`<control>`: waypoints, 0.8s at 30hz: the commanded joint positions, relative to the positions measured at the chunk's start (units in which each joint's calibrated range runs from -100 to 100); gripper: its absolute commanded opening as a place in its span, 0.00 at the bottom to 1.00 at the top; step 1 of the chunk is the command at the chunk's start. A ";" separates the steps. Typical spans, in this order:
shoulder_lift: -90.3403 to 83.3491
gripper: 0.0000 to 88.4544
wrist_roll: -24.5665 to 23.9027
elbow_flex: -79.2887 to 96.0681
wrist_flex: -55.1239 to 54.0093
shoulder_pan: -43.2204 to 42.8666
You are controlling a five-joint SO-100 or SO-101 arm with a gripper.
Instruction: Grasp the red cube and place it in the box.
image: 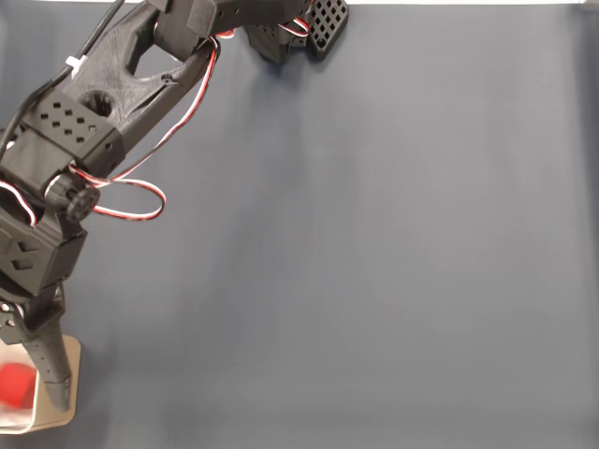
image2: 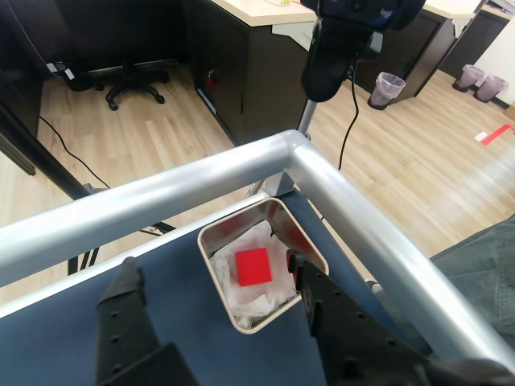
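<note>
The red cube (image2: 253, 266) lies flat on the white lining inside the box (image2: 216, 243), a small tan container at the corner of the table. My gripper (image2: 212, 265) hangs above the box, open, one black finger on each side of it and nothing held. In the fixed view the box (image: 65, 416) sits at the bottom left edge with the red cube (image: 13, 385) in it. There the gripper (image: 26, 374) is over it, and one finger (image: 51, 369) covers part of the box.
A dark blue mat (image: 374, 281) covers the table. Silver frame rails (image2: 201, 181) meet at the corner just beyond the box. The arm's base (image: 323, 23) sits at the top edge. A person's leg (image2: 483, 257) is beside the table.
</note>
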 commanded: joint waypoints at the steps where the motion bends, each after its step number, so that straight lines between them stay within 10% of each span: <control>1: -1.43 0.56 1.22 -3.18 -0.50 0.44; 24: -1.86 0.58 0.05 -2.63 -1.40 0.02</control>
